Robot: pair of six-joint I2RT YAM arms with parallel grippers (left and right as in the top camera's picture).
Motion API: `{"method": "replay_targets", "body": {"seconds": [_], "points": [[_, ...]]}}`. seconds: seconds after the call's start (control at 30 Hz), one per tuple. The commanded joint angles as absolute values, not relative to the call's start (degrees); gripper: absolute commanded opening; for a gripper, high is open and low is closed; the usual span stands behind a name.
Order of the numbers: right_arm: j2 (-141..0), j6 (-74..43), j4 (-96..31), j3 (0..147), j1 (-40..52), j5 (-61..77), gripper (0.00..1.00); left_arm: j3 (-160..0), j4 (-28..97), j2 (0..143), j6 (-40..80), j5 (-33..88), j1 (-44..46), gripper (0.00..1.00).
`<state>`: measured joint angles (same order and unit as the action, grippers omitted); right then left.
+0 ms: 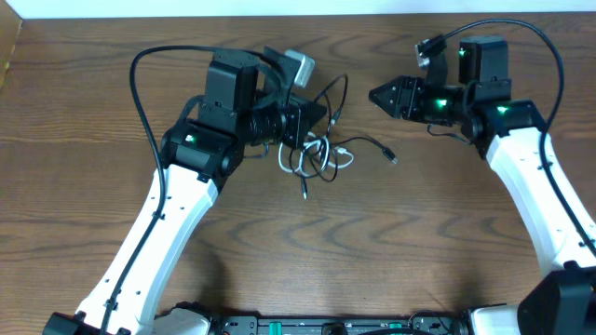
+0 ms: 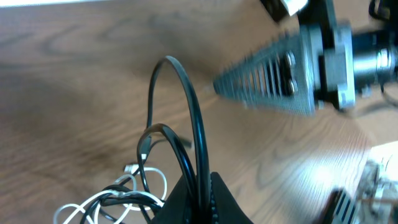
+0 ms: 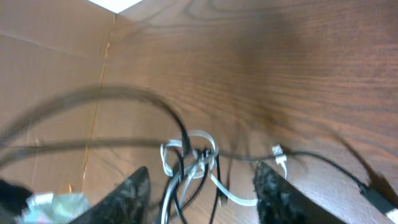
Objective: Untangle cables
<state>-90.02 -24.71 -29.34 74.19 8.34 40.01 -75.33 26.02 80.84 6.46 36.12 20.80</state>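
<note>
Cables are bunched in the air above the bench (image 1: pixel 279 242), centre-far, between the two arms.

Left end effector (image 1: pixel 315 117) is clamped on the black cord (image 1: pixel 333 98), at the left edge of the tangle. From the grip the cord arches up in a tall loop. One black plug end (image 1: pixel 391 158) is trailed out to the right, in the air above the wood.

The white cord (image 1: pixel 341 158) is coiled in small loops through the black one, just right of and nearer than the left end effector.

Right end effector (image 1: pixel 377 95) is held to the far right of the tangle, tips pointed left, apart from both cords.

View differences:
- Overhead: the right end effector reads as a single point, so the jaw gap cannot be judged there.
- Right wrist: the fingers (image 3: pixel 140 193) are seen spread wide, nothing between them. The knot where white (image 3: pixel 166 158) crosses black is framed in the gap.
- Left wrist: the black cord (image 2: pixel 198 124) is seen running straight into the closed tips of the left end effector (image 2: pixel 202 193). White loops (image 2: pixel 93 202) lie lower left. The right end effector (image 2: pixel 267 81) is blurred, upper right.
</note>
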Motion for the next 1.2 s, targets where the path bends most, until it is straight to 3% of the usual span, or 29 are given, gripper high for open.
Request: {"method": "replay_targets", "body": {"seconds": [0.0,0.27,0.8,1.17], "points": [[-90.0,-21.8,-31.2,74.2,8.8,39.6,0.54,-75.5,21.5,79.3,15.9,37.1,20.9,0.07],[-90.5,-21.6,-32.4,74.2,13.7,38.4,0.61,-75.5,13.0,79.3,31.7,37.1,20.9,0.07],[-100.7,-29.4,-29.1,74.2,23.6,31.3,0.55,-75.5,12.7,79.4,33.5,36.9,20.9,0.07],[-101.6,-28.5,-29.2,74.2,23.3,28.4,0.52,-75.5,10.0,79.4,38.9,36.9,15.9,0.08]]}}
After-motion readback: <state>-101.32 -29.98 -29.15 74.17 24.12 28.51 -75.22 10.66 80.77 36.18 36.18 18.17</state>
